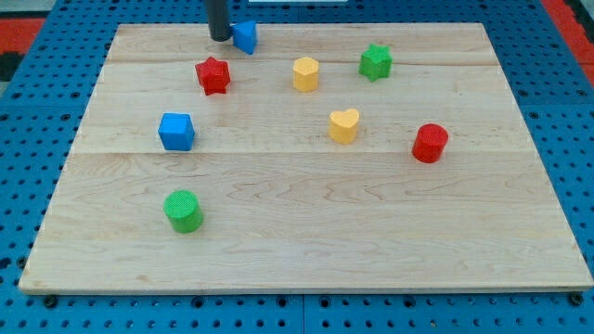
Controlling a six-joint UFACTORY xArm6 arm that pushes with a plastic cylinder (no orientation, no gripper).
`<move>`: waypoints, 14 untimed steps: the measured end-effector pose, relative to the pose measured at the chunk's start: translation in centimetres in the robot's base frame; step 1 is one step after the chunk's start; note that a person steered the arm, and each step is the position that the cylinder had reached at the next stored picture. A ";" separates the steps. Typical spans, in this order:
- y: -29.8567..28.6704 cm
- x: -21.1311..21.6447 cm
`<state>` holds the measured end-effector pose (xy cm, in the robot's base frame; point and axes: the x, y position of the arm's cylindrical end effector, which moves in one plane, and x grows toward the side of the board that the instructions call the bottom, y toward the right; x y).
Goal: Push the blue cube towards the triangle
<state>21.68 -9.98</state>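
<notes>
Camera view shows a wooden board point(306, 250) with eight small blocks scattered on it, and I place everything from the blue cube point(176, 131), which sits on the board's left half, about midway up. My tip point(220, 38) is well apart from that cube, far toward the view's top and a little to the right, resting just beside a small blue triangle point(244, 36) and apparently touching its left edge, though the contact is too fine to confirm. The rod has nothing to clench or release; it holds nothing and can only shove.

Between the blue cube and the triangle, up and right of the cube, stands a red star point(213, 75). A green cylinder point(183, 211) lies below the cube. Farther to the right of the cube are a yellow heart point(343, 125) and a red cylinder point(430, 143), with a yellow hexagonal block point(305, 73) and a green star point(375, 62) up and to the right.

The cube looks light and rigid, likely to slide readily on the smooth wood and to spin if struck off-centre. I judge the best contact to be the middle of its lower-left face, pushing up and slightly rightward, keeping the path left of the red star.
</notes>
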 end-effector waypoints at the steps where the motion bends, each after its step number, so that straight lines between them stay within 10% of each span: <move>1: 4.8 0.0; 3: 7.9 2.2; 6: 4.5 22.0; 12: -2.5 22.9; 14: -8.6 16.8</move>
<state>38.45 -18.57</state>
